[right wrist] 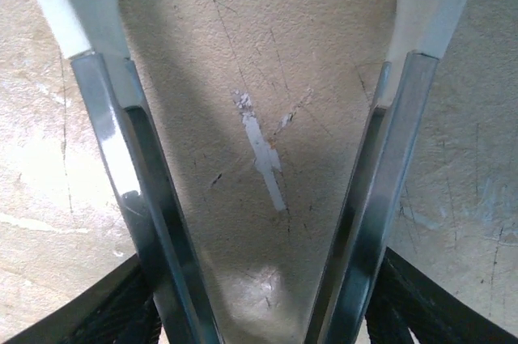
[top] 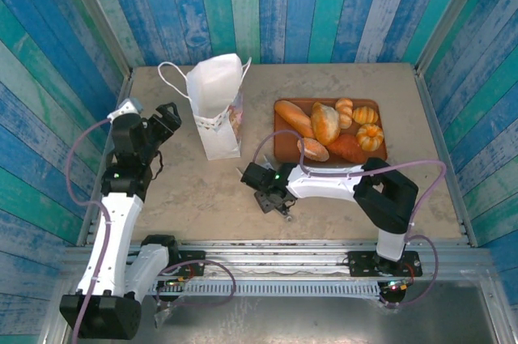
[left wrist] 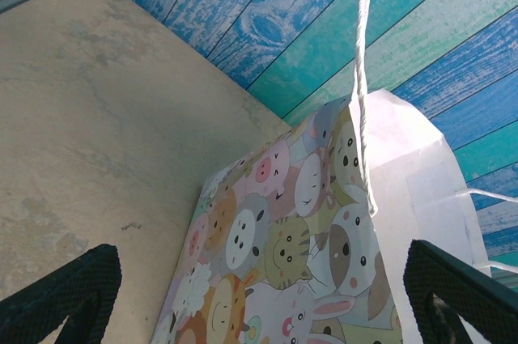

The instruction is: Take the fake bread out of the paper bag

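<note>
Tan table: fake bread on tray, middle right.
Left gripper wide, empty; right gripper opening, tongs still between its fingers; paper bag maybe needs checking next.

Paper bag: was white with white cord handles, a lacy cut-out band along the top edge of its front, and pinkish print on the side facing 3 o'clock.
Bag print: showed pastel cartoon animal faces in pink, tan, yellow, grey and white.
Fake bread: was glossy golden-orange to tan; the ridged buns toward 2 o'clock were deeper orange.
Tray: was reddish brown.
Table: was mottled sandy beige, with a white scratch.
Walls: were weathered planks striped blue, teal and pale white.
Left gripper: had black cross-hatched pads.
Right gripper: had black fingers; the tongs between them were silver metal, white toward the tips.
Cables: were lilac.
</note>
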Motion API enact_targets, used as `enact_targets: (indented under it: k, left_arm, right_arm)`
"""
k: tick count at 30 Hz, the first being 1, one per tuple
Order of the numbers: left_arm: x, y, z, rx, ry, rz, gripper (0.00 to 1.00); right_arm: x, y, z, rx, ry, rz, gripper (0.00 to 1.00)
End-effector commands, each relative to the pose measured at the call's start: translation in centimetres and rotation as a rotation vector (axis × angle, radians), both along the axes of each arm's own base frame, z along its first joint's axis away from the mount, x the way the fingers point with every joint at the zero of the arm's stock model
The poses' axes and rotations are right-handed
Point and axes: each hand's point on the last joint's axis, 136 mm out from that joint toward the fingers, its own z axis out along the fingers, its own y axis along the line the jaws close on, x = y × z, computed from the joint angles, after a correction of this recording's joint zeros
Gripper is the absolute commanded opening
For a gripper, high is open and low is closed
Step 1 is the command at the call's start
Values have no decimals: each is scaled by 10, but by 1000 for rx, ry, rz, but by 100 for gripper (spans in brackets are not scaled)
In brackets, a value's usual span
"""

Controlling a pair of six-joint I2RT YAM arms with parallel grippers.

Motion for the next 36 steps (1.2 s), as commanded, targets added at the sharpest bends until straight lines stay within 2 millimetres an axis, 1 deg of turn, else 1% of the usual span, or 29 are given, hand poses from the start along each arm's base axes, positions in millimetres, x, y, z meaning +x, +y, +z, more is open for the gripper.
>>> enact_targets:
  k: [1,6,9,11,14,18,21,23,27,31,34,36]
  left_arm:
    - [4,3,-1,24,-6,4,94]
    - [4,4,-3,42,7,7,94]
    - [2,7,-2,57,9,20,94]
    - [-1,11,0,70,4,37,94]
    - [-7,18,6,93,-9,74,94]
    - [-19,32,9,139,-16,142,94]
    - [-30,39,11,175,-32,173,94]
    - [-38,43,10,194,-44,198,94]
    - [-51,51,5,221,-76,235,94]
    - [-59,58,-12,244,-90,275,94]
    - [-59,61,-29,244,-100,297,94]
    - [-56,60,-39,244,-118,291,94]
  right_arm:
    - [5,-3,-1,-13,28,-25,100]
    - [5,-1,7,-2,30,-35,100]
    - [5,-2,19,11,25,-43,100]
    - [6,-2,33,33,9,-50,100]
    - [9,-8,60,66,-41,-73,100]
    - [18,-30,102,106,-140,-137,100]
    - [24,-57,131,147,-218,-214,100]
    - [28,-79,145,167,-271,-268,100]
    - [35,-133,171,190,-432,-411,100]
    - [35,-186,193,225,-563,-537,100]
    - [33,-223,202,233,-636,-629,100]
    - [32,-242,205,227,-670,-675,100]
